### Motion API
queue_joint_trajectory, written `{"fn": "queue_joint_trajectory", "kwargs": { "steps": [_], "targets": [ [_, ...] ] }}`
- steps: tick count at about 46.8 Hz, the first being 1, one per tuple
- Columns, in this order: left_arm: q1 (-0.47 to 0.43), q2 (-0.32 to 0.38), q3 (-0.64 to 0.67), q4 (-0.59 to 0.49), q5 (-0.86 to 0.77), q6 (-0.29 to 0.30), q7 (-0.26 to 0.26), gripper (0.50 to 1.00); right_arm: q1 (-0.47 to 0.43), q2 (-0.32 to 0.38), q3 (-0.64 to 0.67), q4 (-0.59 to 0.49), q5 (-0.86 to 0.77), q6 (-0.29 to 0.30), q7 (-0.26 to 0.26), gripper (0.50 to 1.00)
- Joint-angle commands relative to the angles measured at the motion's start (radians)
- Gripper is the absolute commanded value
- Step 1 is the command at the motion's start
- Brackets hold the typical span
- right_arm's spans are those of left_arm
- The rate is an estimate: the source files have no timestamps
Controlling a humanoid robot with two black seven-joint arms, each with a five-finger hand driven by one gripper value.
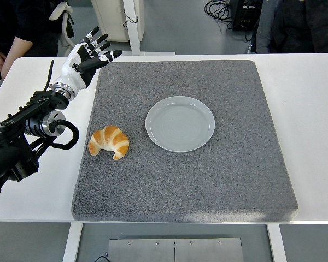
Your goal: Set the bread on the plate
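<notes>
Croissant [109, 142] lies on grey mat [208, 180], near-left, just left of empty grey plate [180, 123], apart from it. Left hand [86, 57] over the mat's far-left corner on white counter [311, 109], fingers [110, 55] spread wide, holding nothing; height above surface unclear. Person seated far left.

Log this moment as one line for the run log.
left hand: open, raised over table's left edge | croissant: on grey mat, untouched | plate: empty, right of croissant | right arm: out of view
</notes>
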Motion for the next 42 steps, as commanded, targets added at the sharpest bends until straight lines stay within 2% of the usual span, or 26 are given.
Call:
{"fn": "queue_joint_trajectory", "kwargs": {
  "steps": [1,11,42],
  "targets": [
    [0.001,0.000,0.000,0.001,0.001,0.001,-0.002,0.968,0.000,0.000,0.000,0.000,0.000,0.000,0.000,1.000],
    [0.001,-0.002,-0.002,0.001,0.001,0.001,-0.023,0.969,0.000,0.000,0.000,0.000,0.000,0.000,0.000,1.000],
    [0.001,-0.014,0.001,0.001,0.000,0.000,-0.020,0.968,-0.003,0.000,0.000,-0.002,0.000,0.000,0.000,1.000]
  ]
}}
